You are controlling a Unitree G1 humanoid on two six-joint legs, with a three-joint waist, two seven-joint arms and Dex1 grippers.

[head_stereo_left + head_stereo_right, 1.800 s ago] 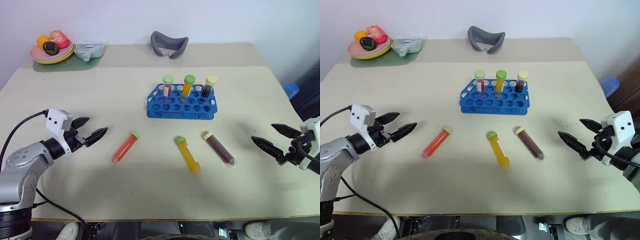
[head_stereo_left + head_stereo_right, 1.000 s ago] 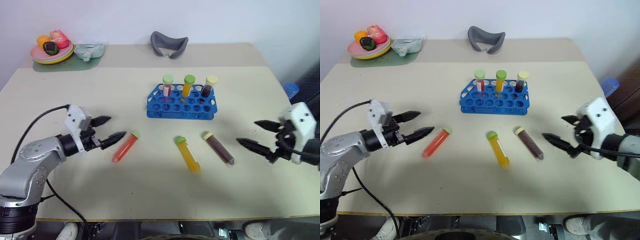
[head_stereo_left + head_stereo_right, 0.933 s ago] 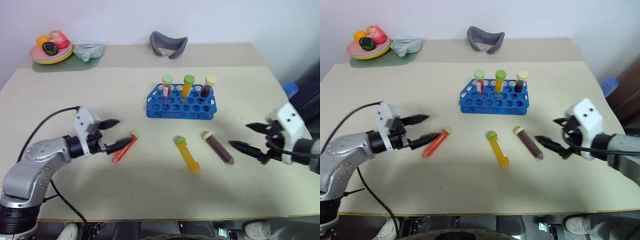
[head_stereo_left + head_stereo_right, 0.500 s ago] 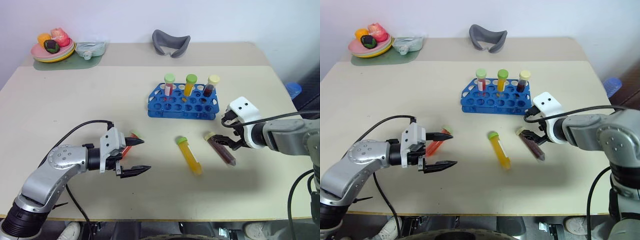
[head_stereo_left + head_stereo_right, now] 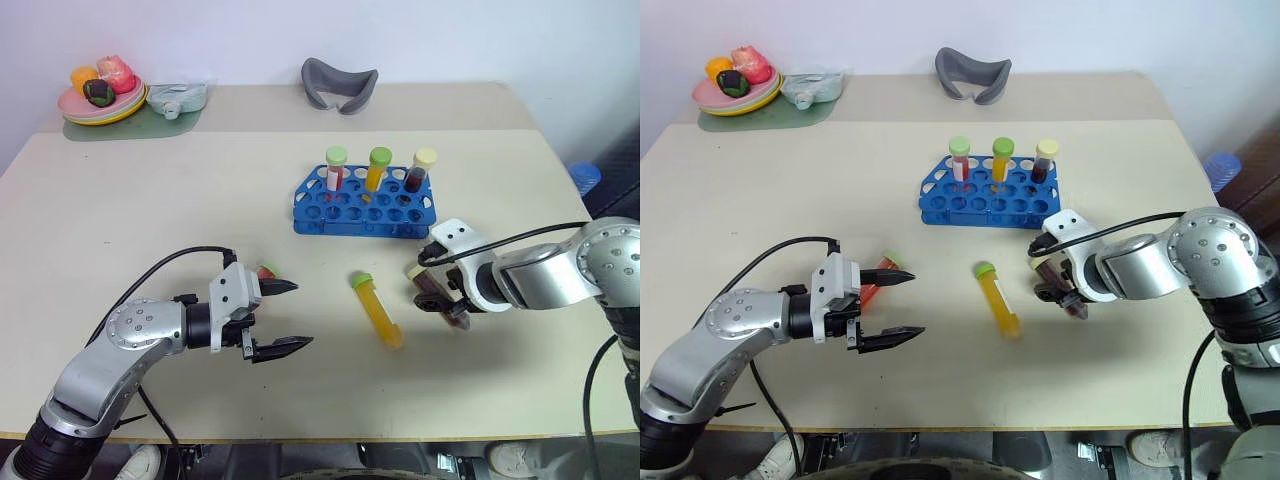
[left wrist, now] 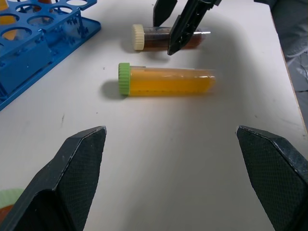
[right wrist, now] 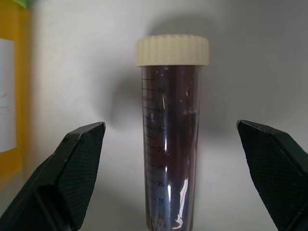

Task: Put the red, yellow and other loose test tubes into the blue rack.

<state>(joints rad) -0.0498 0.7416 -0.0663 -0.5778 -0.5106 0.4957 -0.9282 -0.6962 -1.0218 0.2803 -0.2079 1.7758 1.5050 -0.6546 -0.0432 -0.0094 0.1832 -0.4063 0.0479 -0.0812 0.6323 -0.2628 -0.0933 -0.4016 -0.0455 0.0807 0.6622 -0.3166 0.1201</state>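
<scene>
So the table [image 5: 120, 200] is a big cream top, and the blue rack [image 5: 362, 213] sits around its middle, a bit toward the far edge, with three capped tubes standing in its back row. Three loose test tubes lie on the table between the rack and the near edge: the yellow tube [image 5: 376, 309] in the middle, the maroon tube [image 7: 172, 134] toward the right edge, and the red tube [image 5: 870, 285] toward the left, mostly hidden behind the left gripper [image 5: 282, 316]. That one is spread wide and holds nothing. The right gripper [image 5: 438, 300] is also wide open and empty, its fingers either side of the maroon tube. To do this well, it probably wants to drop lower, keep the tube centred, and pinch mid-body rather than at the cap so it doesn't roll or squirt out.
</scene>
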